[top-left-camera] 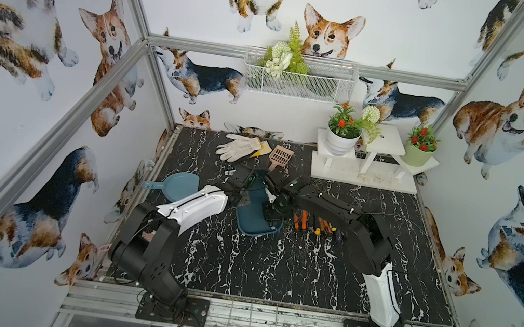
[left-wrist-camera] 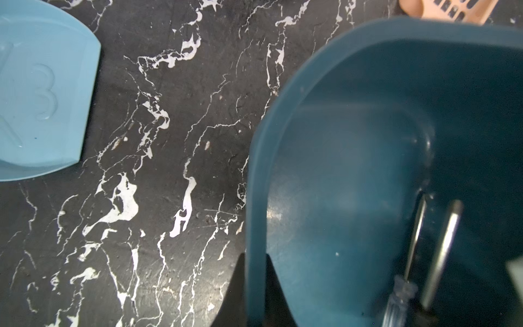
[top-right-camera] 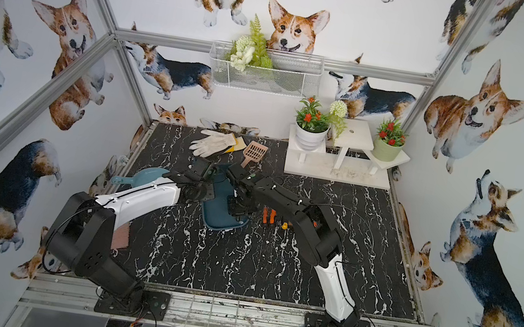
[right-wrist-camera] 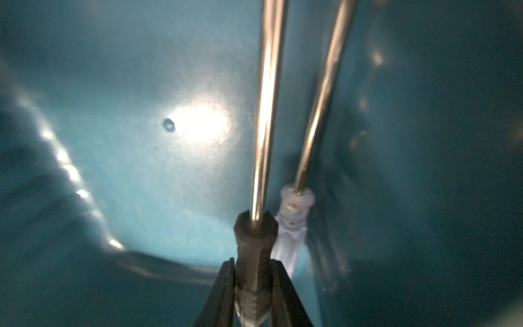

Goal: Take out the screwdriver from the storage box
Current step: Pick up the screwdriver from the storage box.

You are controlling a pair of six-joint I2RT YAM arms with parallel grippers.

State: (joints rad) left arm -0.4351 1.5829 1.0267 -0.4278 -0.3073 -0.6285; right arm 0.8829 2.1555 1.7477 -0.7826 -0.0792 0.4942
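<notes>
**Grip set on a black-handled screwdriver (right-wrist-camera: 254,235) inside the storage box (top-left-camera: 254,224)**

Farthest left on the marble table (top-left-camera: 271,274), a light blue scoop (top-left-camera: 174,185) lies apart from the box. Next comes the left gripper (left-wrist-camera: 253,269). Its jaws are clenched over the box's rim, one finger outside the wall and one inside, apparently to steady the box. The box sits mid-table, and the left wrist view shows two screwdrivers in it, side by side along one wall. The right gripper (right-wrist-camera: 252,271) reaches down into the box. Its jaws stand narrowly apart and press on both sides of the black handle, just behind the steel shaft. A clear-handled screwdriver (right-wrist-camera: 293,220) lies just beside it; whether the two touch I cannot tell. Right of the box, several orange-handled tools (top-left-camera: 301,219) lie on the table.

The step in hand looks like the grasp, with the lift not yet made. The next move calls for a straight rise that clears the rim without dragging the clear-handled neighbour, while the left jaws hold the box down.
</notes>
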